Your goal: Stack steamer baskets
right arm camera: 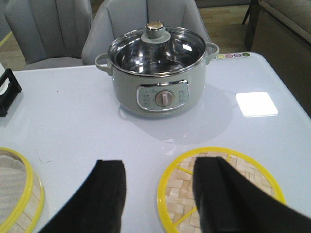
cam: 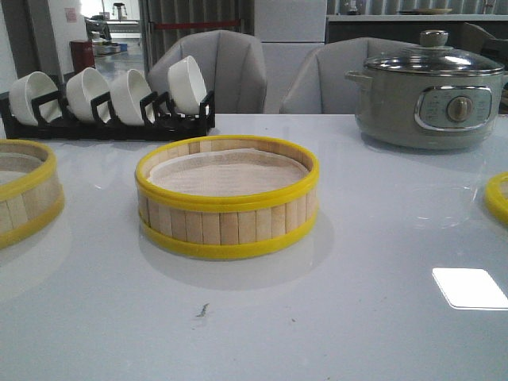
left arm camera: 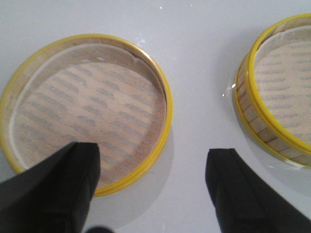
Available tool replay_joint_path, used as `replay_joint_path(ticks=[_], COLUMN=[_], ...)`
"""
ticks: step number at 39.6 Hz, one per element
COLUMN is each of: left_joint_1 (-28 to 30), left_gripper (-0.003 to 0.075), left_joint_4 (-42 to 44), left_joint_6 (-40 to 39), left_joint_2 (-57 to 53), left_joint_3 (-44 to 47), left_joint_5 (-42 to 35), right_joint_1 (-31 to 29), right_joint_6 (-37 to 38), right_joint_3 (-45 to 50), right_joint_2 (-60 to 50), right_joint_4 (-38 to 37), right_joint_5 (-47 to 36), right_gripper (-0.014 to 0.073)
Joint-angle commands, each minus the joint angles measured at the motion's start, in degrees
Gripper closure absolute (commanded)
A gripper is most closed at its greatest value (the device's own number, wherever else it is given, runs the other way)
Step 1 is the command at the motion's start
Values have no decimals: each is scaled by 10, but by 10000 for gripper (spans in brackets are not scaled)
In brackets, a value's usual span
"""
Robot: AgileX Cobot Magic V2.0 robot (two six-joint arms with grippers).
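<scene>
The left gripper (left arm camera: 150, 189) hangs open, well above the left basket (left arm camera: 87, 114) by the counter's left edge; a skewed grab could tip it. The middle basket (cam: 227, 198), slat-walled, yellow-rimmed and white-lined, sits mid-counter. The right gripper (right arm camera: 158, 194) hangs open over the woven lid (right arm camera: 221, 191) near the right edge.

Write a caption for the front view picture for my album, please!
A steamer basket sits mid-table, with white bowls in a rack and an electric pot behind.
</scene>
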Motion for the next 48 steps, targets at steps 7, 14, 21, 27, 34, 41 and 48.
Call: replay_joint_path(ticks=[7,14,21,27,34,41,48], left_joint_1=[-2,-2,-3,-13,-26,-28,-28], left_gripper=[214,214,214,214,214,214,220], left_joint_4=[-14,-14,-15,-15,-15,-15,-15], left_joint_6=[-1,-1,15,16,17,17,17], left_joint_2=[98,163,221,256,291,323,330], left_joint_3=[-22,-34,-68,-95,-104,-104,-104], left_joint_5=[-89,-127,-127,-125,-128,-125,-125], right_joint_1=[0,0,0,0,0,0,0], right_joint_6=[-4,-4,-4,-4,-4,-4,-4], right_joint_3=[-22,-21,-20,-20,-20,-20,-20], right_joint_2=[0,14,26,31,33,33,33], right_joint_4=[0,0,0,0,0,0,0], right_joint_5=[-41,-32,-30,-31,-33,-36,-36], right_gripper=[165,165,165,165,165,165,165])
